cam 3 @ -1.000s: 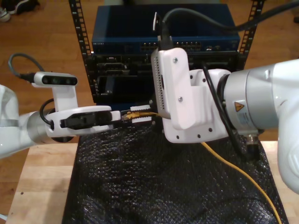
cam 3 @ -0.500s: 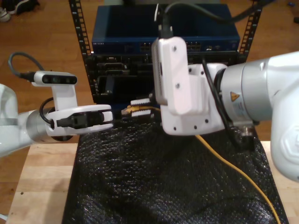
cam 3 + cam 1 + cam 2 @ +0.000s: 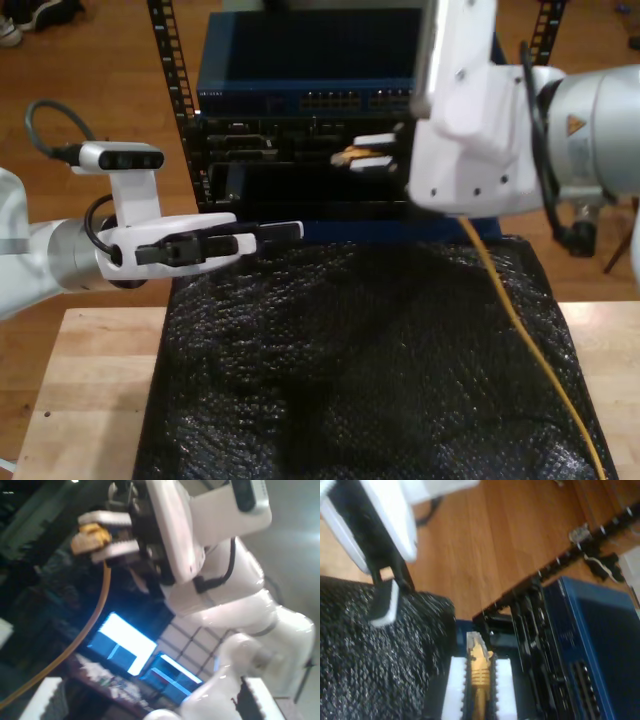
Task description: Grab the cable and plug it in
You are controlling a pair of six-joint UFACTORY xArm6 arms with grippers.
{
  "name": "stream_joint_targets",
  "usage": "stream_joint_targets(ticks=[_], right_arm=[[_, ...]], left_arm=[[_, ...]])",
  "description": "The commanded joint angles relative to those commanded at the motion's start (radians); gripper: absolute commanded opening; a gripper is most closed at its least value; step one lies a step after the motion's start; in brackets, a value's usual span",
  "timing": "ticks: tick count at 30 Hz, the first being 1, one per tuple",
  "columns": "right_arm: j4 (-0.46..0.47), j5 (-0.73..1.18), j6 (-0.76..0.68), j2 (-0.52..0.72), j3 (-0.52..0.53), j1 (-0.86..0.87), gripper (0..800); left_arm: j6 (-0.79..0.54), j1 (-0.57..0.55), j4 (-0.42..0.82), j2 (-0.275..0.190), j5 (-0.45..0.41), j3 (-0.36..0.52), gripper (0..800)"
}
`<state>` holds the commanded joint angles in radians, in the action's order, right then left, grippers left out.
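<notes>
The yellow cable (image 3: 510, 300) hangs from my second gripper (image 3: 365, 155), which is shut on its plug end (image 3: 350, 155) in front of the rack's black panels. In the second wrist view the plug (image 3: 474, 641) sticks out between the white fingers (image 3: 452, 685), pointing at the rack. The first wrist view looks across at my second gripper (image 3: 107, 532) holding the cable (image 3: 95, 610). My first gripper (image 3: 280, 232) stands open at the exterior view's left, over the mat's far edge, with nothing between its fingers (image 3: 47, 697).
A blue switch (image 3: 300, 70) with a row of ports (image 3: 340, 100) tops the rack. A black mat (image 3: 360, 360) covers the wooden table (image 3: 90, 390). Rack rails (image 3: 175, 90) stand on both sides. My first gripper's finger (image 3: 385, 605) hovers by the mat.
My second gripper has risen and moved to the exterior view's right with the plug, from beside my first gripper's tips up to the rack front. My first gripper stays low and apart.
</notes>
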<state>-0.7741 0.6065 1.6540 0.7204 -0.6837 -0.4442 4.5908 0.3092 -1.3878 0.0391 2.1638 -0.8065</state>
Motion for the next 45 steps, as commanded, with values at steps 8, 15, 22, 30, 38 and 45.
stream_joint_targets(ticks=[8,15,22,30,38,45], right_arm=[[0.009,0.092,-0.018,0.002,0.012,0.130,0],[0.011,0.207,-0.055,0.005,0.017,0.250,0],[0.015,0.239,-0.060,0.002,0.018,0.275,0],[0.026,0.249,-0.060,0.002,0.043,0.293,0],[0.028,0.249,-0.060,-0.003,0.055,0.292,0],[0.028,0.249,-0.060,-0.015,0.078,0.301,0]], left_arm=[[-0.006,0.003,0.109,-0.063,-0.106,-0.015,795],[-0.037,0.021,0.262,-0.126,-0.187,-0.077,797],[-0.123,0.118,0.446,-0.146,-0.245,-0.158,795],[-0.279,0.250,0.638,-0.167,-0.244,-0.196,797],[-0.460,0.416,0.819,-0.203,-0.239,-0.213,798],[-0.632,0.552,0.982,-0.204,-0.238,-0.216,798]])
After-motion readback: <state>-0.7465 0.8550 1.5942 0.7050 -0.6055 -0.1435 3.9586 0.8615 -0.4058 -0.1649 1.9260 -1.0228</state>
